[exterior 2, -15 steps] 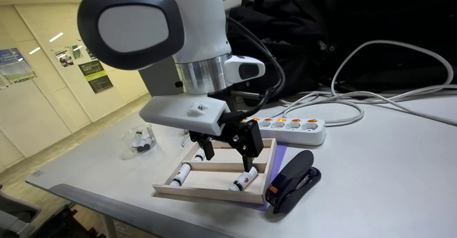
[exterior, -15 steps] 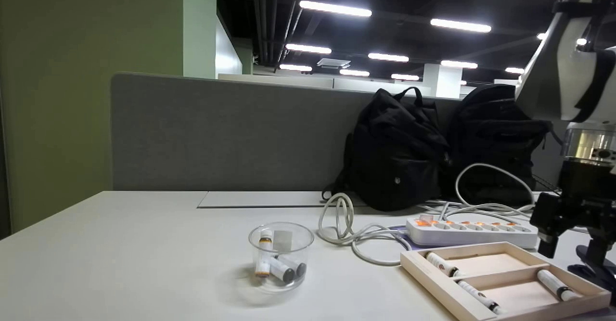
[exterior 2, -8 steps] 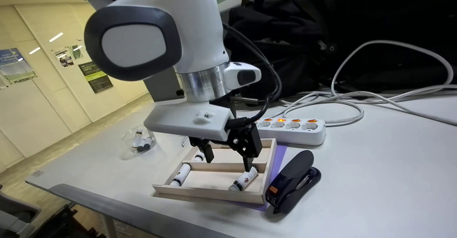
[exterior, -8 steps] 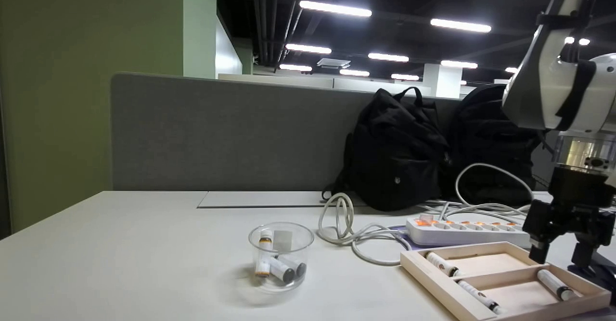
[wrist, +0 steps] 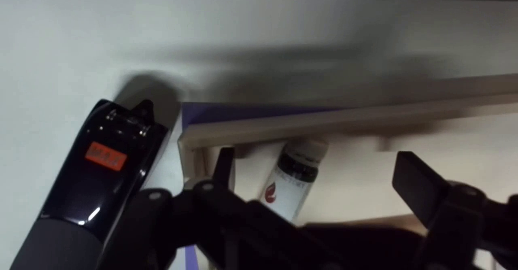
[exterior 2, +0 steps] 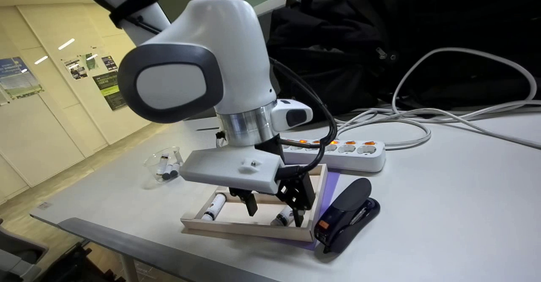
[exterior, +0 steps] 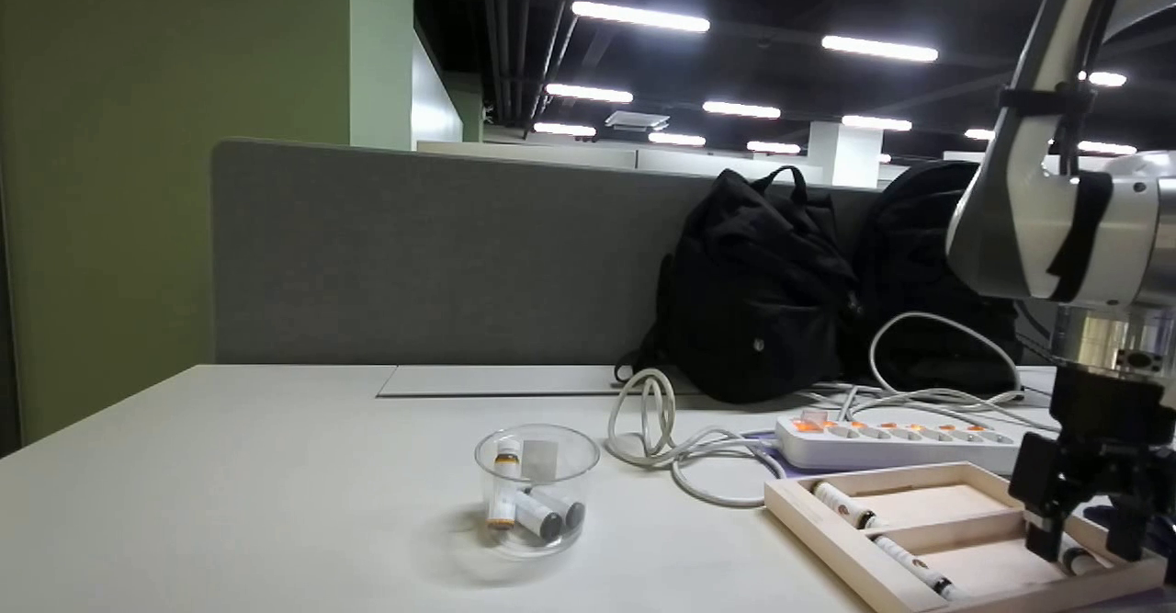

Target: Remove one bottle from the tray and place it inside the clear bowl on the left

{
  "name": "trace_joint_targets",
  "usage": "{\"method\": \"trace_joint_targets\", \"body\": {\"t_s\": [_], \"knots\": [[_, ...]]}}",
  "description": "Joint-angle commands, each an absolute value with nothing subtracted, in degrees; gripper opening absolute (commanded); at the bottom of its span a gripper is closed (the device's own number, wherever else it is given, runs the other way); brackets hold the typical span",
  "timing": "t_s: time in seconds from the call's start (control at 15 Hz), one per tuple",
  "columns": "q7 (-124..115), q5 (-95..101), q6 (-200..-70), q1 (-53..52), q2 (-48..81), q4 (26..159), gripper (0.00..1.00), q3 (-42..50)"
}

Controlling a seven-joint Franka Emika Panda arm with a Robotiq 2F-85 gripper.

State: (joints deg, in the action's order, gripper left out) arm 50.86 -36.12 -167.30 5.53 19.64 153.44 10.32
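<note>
In the wrist view the gripper [wrist: 311, 168] is covering one end of a bottle [wrist: 287, 191], whose lettering is blurring; the stapler [wrist: 101, 181] is running off the bottom edge, the tray [wrist: 275, 129] off the right. In both exterior views the gripper is hiding part of that bottle. In an exterior view a casing [exterior 2: 231, 170] is blocking much of the tray's far compartment, and the arm [exterior 2: 234, 62] is covering part of a poster [exterior 2: 107, 89]. In an exterior view the arm [exterior: 1116, 245] is being cut by the top and right edges, the tray's near corner by the bottom, and lettering on the bottles [exterior: 503, 498] in the bowl [exterior: 583, 477] is looking too small to read.
</note>
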Motion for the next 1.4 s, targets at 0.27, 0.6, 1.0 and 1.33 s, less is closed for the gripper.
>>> {"method": "trace_joint_targets", "body": {"t_s": [0.27,0.6,1.0,1.33], "knots": [[53.1,-39.1,-172.1,9.4,25.6,149.9,0.73,6.6],[49.8,-37.1,-168.7,7.2,24.0,150.3,0.39,8.9],[38.8,-25.6,-161.8,5.9,15.9,152.1,0.07,12.0],[27.4,-13.7,-151.0,8.0,3.9,151.1,0.07,9.0]]}}
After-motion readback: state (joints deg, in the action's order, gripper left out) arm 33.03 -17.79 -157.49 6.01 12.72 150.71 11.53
